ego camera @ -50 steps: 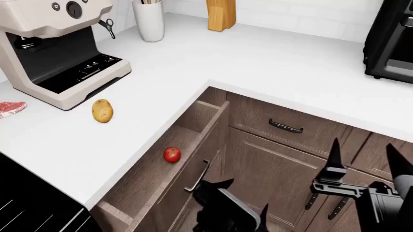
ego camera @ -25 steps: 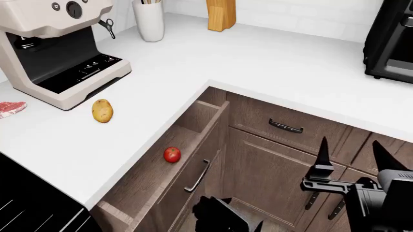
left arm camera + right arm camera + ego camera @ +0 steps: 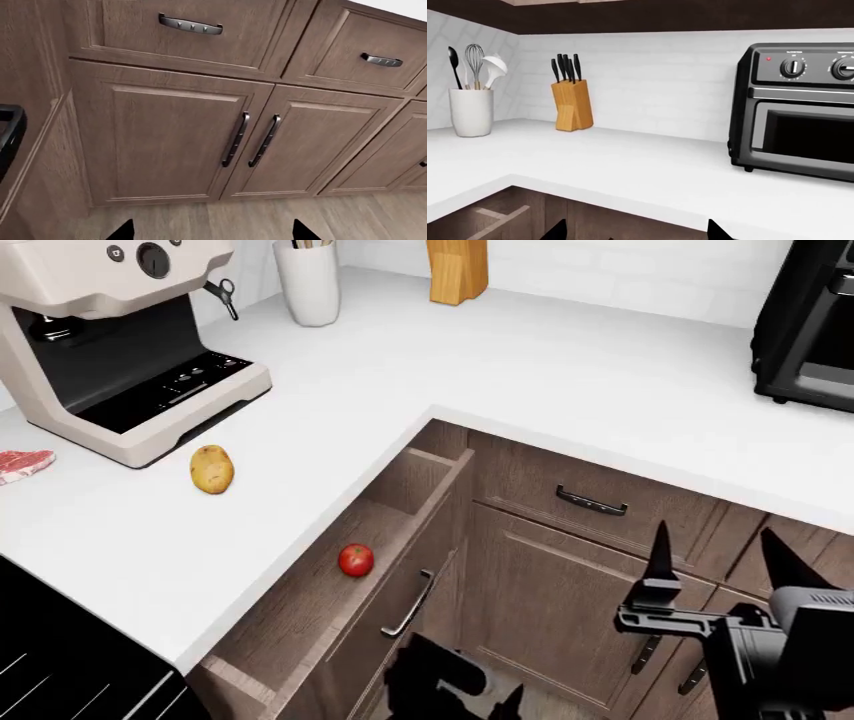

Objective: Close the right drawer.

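Approach is the step in hand: the right drawer [image 3: 350,590] stands pulled far out under the counter corner with a tomato [image 3: 355,560] inside, and my left gripper [image 3: 497,702], fingers spread wide and empty, hangs short of its front panel, which next needs a flat push inward.
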